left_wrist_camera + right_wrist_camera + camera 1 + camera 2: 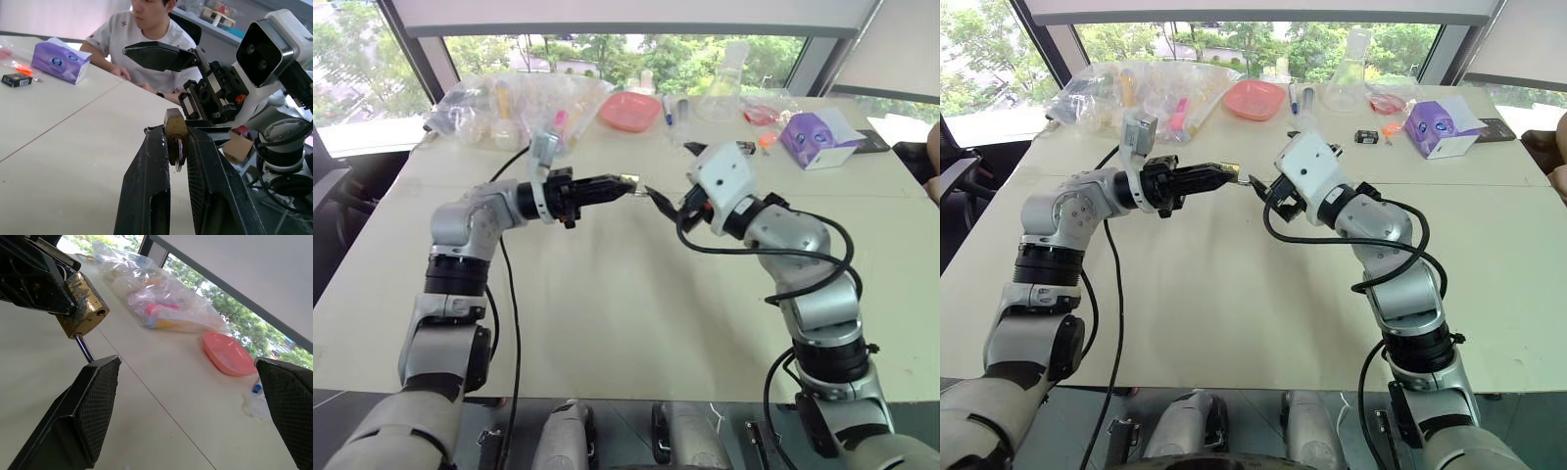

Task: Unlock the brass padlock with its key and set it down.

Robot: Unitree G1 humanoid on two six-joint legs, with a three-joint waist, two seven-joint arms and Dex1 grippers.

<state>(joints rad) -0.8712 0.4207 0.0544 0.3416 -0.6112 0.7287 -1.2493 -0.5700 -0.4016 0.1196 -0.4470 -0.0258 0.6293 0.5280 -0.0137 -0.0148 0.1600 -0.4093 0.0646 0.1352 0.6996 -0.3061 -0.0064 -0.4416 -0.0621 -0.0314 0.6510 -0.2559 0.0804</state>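
Padlock, brass, was held above the counter, pinched between the closed fingers of the left gripper. Right gripper stood at its 3 o'clock, fingers spread wide, holding nothing. A thin metal pin, possibly the shackle or key, jutted from the lock body. Pink dish and plastic bags lay at 12 o'clock.
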